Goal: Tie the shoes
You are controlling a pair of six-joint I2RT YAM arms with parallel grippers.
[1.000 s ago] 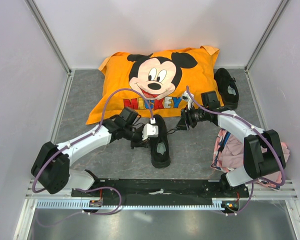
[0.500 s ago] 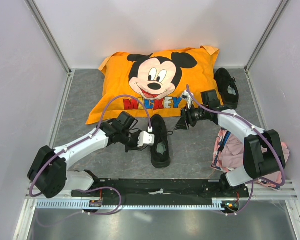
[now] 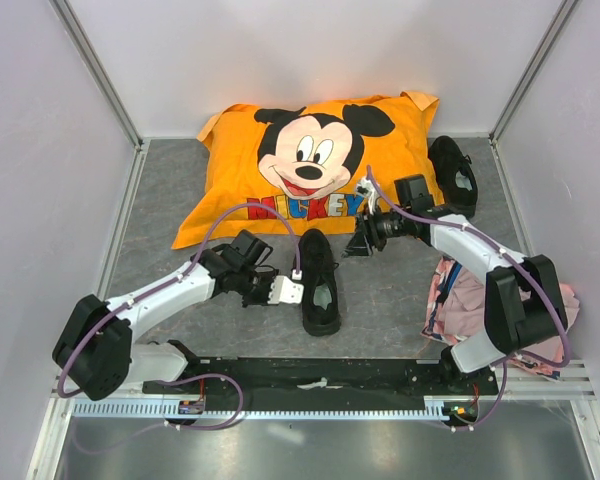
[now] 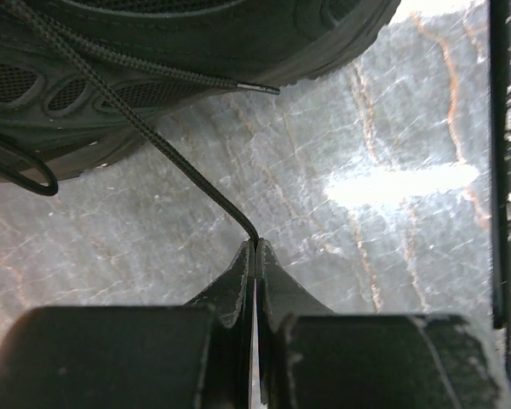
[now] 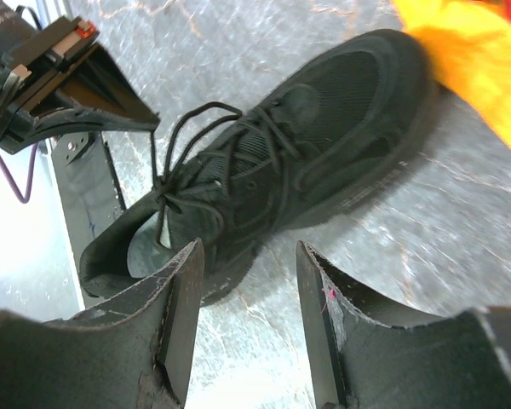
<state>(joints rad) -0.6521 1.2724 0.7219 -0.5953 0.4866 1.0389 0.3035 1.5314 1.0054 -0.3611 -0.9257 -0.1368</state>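
Observation:
One black shoe lies in the middle of the grey mat, toe toward the pillow. The other shoe rests at the back right beside the pillow. My left gripper sits at the middle shoe's left side, shut on a thin black lace that runs taut from its tips up to the shoe. My right gripper hovers to the right of the shoe's toe, open, with nothing between its fingers. In the right wrist view the shoe shows loose lace loops over its tongue.
An orange Mickey pillow fills the back of the mat, touching the middle shoe's toe. A pink cloth lies at the right by the right arm's base. A black rail runs along the near edge.
My left gripper has drawn back toward the near edge and slightly left, taking the lace with it. The right gripper has risen a little.

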